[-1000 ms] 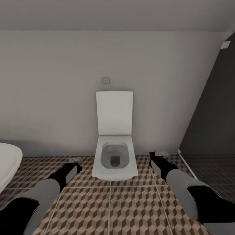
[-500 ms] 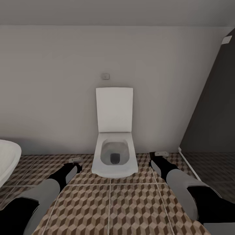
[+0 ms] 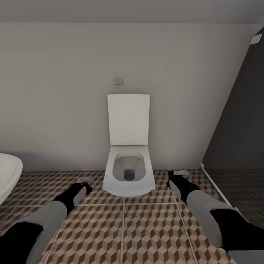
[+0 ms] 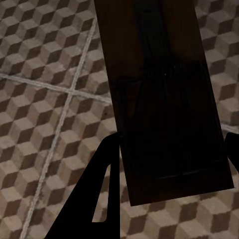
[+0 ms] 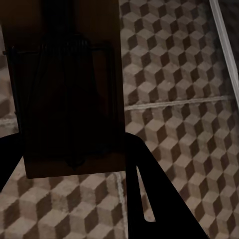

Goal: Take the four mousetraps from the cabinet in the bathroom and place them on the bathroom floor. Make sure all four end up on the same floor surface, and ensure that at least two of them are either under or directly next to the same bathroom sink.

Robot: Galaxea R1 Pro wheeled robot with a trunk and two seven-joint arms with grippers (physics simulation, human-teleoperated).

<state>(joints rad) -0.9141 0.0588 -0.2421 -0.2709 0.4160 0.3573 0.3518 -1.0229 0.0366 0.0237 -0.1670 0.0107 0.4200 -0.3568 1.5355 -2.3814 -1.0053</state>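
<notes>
Left end effector [image 4: 167, 149]: clamped on one mousetrap [image 4: 164, 94], long axis along its fingers. Right end effector [image 5: 69, 149]: likewise clamped on another mousetrap [image 5: 64, 84]. Bathroom floor [image 3: 146, 227] below; toilet [image 3: 128, 172] bowl open.

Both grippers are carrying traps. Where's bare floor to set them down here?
Open tiles of the bathroom floor lie between the two arms, in front of the toilet. Tighter beside the white basin rim and along the dark partition.

mousetraps: one [image 4: 164, 99] between left fingers | one [image 5: 64, 94] between right fingers | above cube-patterned bathroom floor [image 3: 146, 227]
</notes>
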